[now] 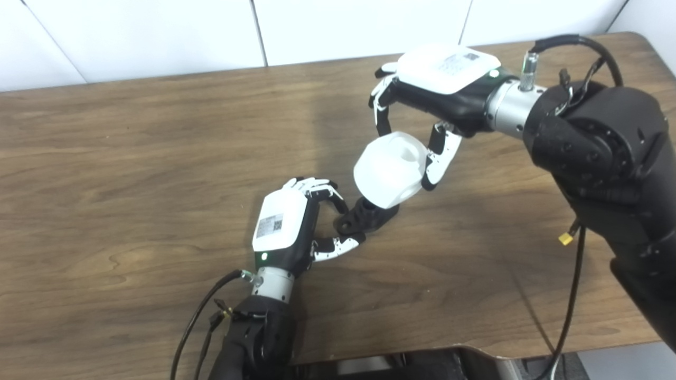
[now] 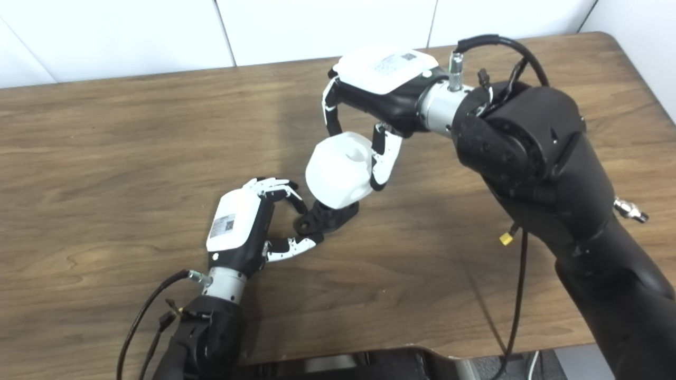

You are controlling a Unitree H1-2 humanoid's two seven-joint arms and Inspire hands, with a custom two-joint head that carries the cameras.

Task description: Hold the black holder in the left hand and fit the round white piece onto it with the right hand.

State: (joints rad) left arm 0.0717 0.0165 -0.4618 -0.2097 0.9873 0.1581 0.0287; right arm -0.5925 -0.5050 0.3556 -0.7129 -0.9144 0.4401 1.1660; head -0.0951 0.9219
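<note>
The black holder (image 1: 365, 216) rests on the wooden table (image 1: 132, 158) near the middle. My left hand (image 1: 288, 224) is shut on its left end, fingers above and thumb below. The round white piece (image 1: 391, 169) is held tilted above the holder, a round hollow showing on its upper face. My right hand (image 1: 422, 103) reaches in from the right and is shut on the white piece, fingers at the piece's far side and thumb along its right side. Whether the piece touches the holder is hidden under the piece.
A black cable with a yellow connector (image 1: 566, 239) hangs from my right arm over the table's right part. The table's front edge (image 1: 422, 351) runs close below my left forearm. A white wall stands behind the table.
</note>
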